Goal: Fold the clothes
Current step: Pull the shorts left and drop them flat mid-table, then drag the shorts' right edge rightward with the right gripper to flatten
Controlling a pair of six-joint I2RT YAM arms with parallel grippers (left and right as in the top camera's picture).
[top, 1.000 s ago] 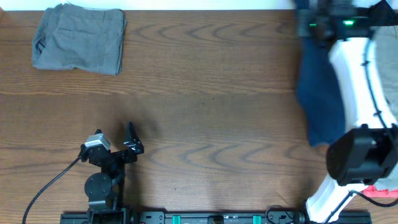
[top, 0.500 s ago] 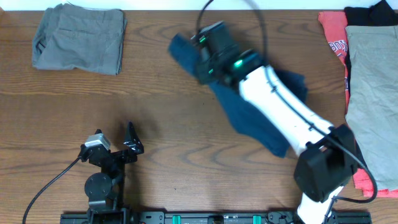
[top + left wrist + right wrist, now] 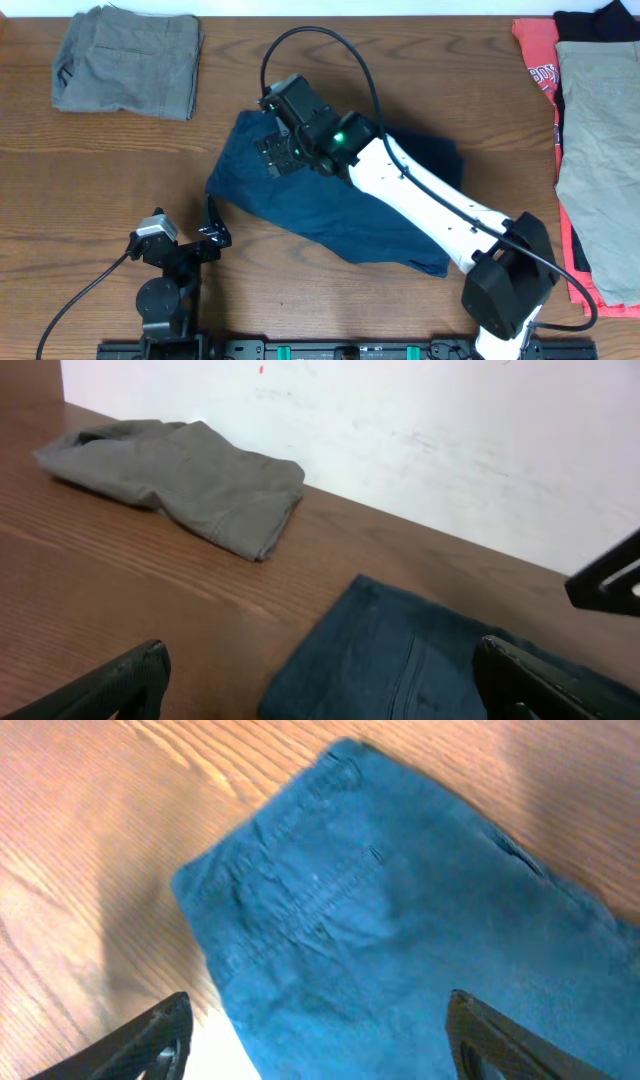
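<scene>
While the navy shorts [image 3: 300,205] lie spread across the middle of the tabletop [image 3: 400,90], the right gripper [image 3: 272,155] hangs over their upper-left corner, its white arm [image 3: 420,195] stretched diagonally across the cloth. From the right wrist camera, the jaws stand wide apart with nothing between them, only the shorts [image 3: 400,900] lying below, their seams and a waistband corner plain to see. The left gripper [image 3: 212,225] sits near the front-left edge, just beside the lower-left tip of the shorts, its jaws wide and empty too. Its own camera looks across the blue cloth [image 3: 400,660] toward the folded grey shorts [image 3: 190,475], which rest at the far-left corner [image 3: 128,62], well apart. At the right edge waits a pile: a red printed garment [image 3: 535,60], a beige one [image 3: 598,150] on top, and a black one [image 3: 600,22] at the back.
</scene>
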